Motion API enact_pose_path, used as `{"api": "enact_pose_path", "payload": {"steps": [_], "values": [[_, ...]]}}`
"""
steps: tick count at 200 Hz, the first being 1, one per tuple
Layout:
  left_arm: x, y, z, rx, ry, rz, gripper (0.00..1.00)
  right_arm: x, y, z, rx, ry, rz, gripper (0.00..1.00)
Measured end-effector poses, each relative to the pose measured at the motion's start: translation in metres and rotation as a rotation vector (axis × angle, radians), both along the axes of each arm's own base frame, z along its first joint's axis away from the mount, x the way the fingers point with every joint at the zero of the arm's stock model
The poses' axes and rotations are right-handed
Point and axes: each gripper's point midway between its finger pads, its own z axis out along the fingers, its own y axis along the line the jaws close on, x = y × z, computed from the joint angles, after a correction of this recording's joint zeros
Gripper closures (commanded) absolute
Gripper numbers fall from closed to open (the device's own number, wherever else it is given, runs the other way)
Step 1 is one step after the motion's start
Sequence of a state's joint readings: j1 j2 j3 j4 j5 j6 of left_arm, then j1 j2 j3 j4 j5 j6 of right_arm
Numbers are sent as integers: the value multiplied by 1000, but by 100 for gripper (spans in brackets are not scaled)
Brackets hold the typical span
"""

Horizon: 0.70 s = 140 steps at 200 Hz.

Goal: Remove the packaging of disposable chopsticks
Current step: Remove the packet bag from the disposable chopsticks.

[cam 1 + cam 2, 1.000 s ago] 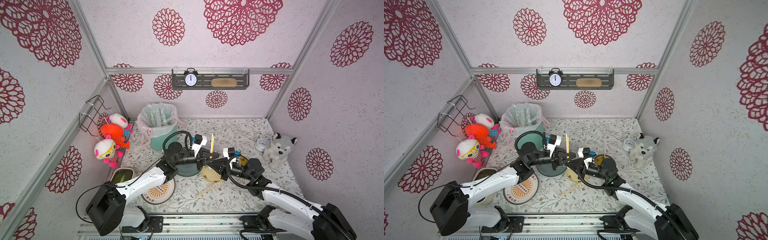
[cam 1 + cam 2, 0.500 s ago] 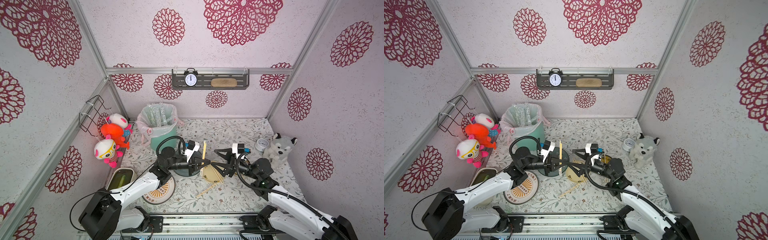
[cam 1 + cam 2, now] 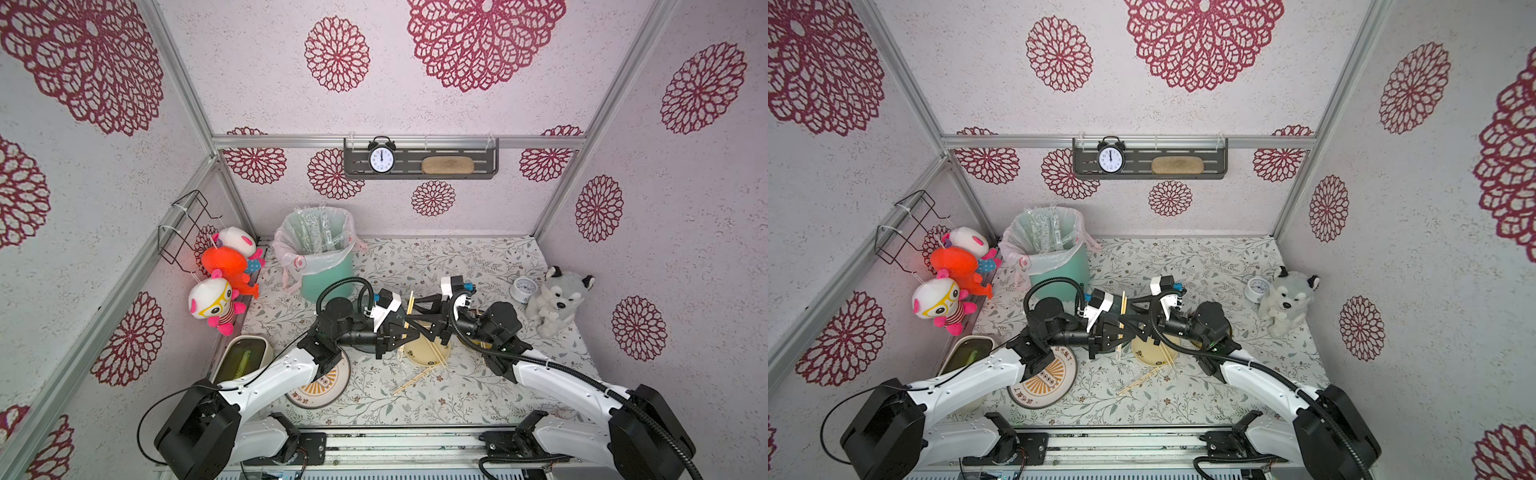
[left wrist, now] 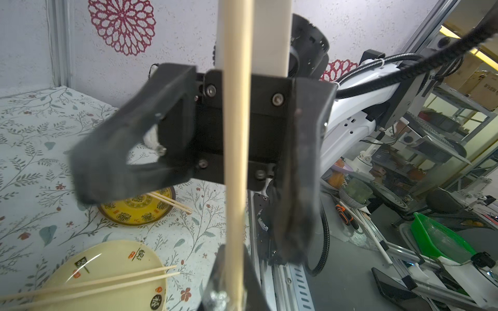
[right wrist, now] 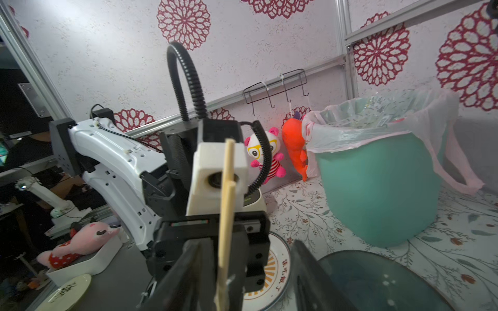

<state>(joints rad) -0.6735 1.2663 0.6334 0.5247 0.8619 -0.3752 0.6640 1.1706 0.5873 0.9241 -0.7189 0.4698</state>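
Observation:
My left gripper (image 3: 394, 332) (image 4: 231, 285) is shut on the lower end of a pair of disposable chopsticks (image 3: 409, 308) (image 3: 1122, 311) (image 4: 237, 134) (image 5: 227, 210), which stand upright above the plates. Crinkly clear packaging (image 4: 215, 294) clings to them at that grip. My right gripper (image 3: 417, 321) (image 5: 242, 290) faces it, open, with one finger (image 4: 107, 161) on each side of the sticks and apart from them. Bare chopsticks lie on the cream plate (image 3: 428, 353) and on the tablecloth (image 3: 415, 379). Empty sleeves (image 3: 320, 232) stand in the bin.
The teal bin (image 3: 328, 282) with a pink liner stands at the back left. A striped plate (image 3: 320, 388), a dark plate (image 5: 377, 282) and a yellow plate (image 4: 134, 208) lie near the arms. Husky plush (image 3: 559, 299) and small clock (image 3: 521, 289) sit right; a white box (image 3: 245, 357) left.
My right gripper let go, opened wide, drew back, then came in again around the sticks with narrower jaws. The left gripper shifted slightly left, still holding the chopsticks.

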Motion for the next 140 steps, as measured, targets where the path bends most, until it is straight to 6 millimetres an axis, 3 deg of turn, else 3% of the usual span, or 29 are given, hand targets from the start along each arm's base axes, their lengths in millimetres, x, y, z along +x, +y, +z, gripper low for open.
{"api": "enact_pose_path", "payload": {"steps": [17, 48, 73, 91, 104, 140], "values": [[1, 0, -6, 17, 13, 8, 100, -2, 1, 4, 2, -13, 13, 72], [2, 2, -3, 17, -3, 21, 100, -2, 3, 1, -4, -12, 21, 100], [4, 2, -3, 18, -16, 25, 100, -2, 4, 3, -1, 1, 25, 100], [5, 1, -5, 20, -12, 24, 100, -2, 4, 1, -6, 7, 25, 91], [7, -1, -7, 22, -7, 25, 100, 0, 4, -1, -11, 12, 19, 90], [8, -1, -9, 27, -1, 26, 100, 1, 4, -3, -18, 22, 13, 100]]}}
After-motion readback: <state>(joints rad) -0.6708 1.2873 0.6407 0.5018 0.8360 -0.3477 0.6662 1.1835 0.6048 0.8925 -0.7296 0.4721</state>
